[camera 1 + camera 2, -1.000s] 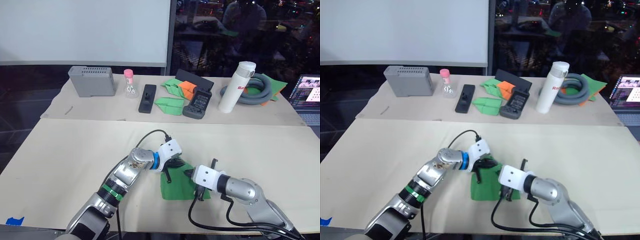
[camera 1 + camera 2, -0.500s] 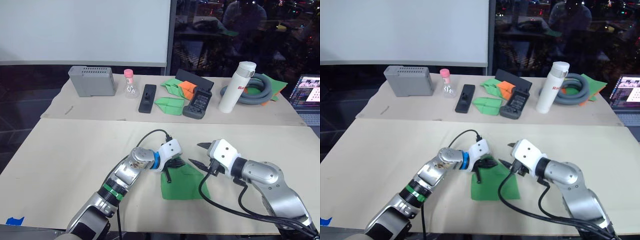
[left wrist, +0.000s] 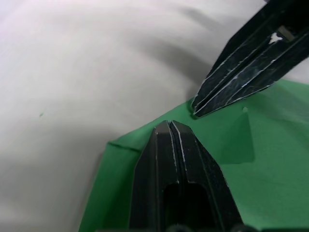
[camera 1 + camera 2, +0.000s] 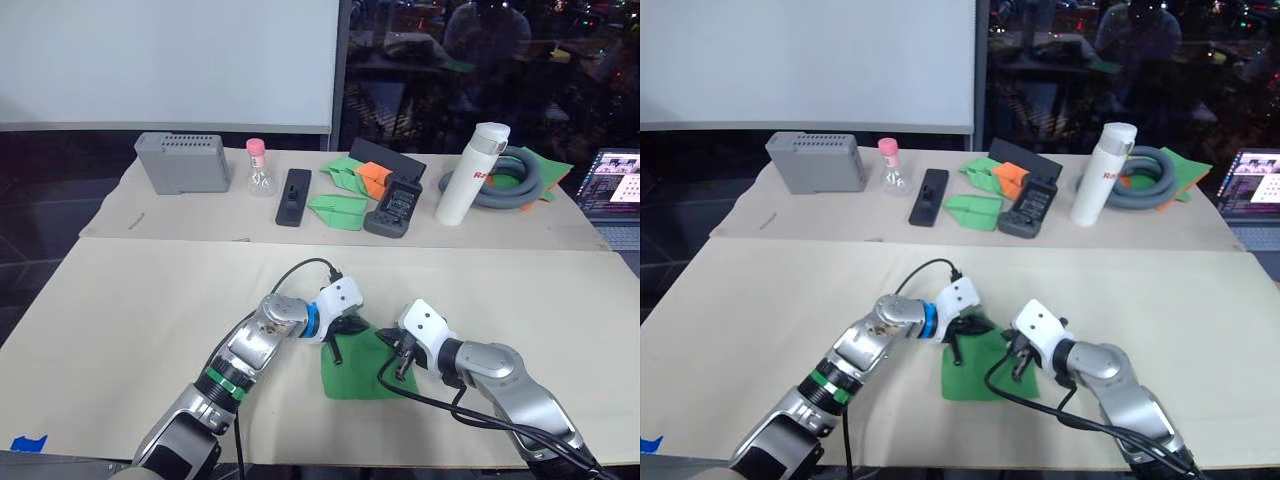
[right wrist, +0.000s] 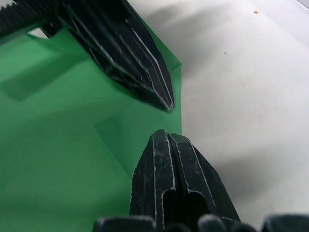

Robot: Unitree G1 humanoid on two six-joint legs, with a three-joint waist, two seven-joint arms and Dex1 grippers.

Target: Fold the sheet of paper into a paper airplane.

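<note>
cream cloth-covered table (image 4: 130, 310), dark window behind. the thin bright green sheet of paper (image 4: 362, 368), partly folded, lies flat near the front edge, between the two arms. left gripper (image 3: 170, 126) has its black fingers pressed together, tip down on the sheet's far corner. right gripper (image 5: 165, 137) likewise has its fingers pressed together, tip on the paper beside the left one. looks like a crease-pressing step, early in the fold. next move likely needs one tip pinning while the other runs along the edge.

Bright green sheet of paper (image 4: 362, 366), black tools
</note>
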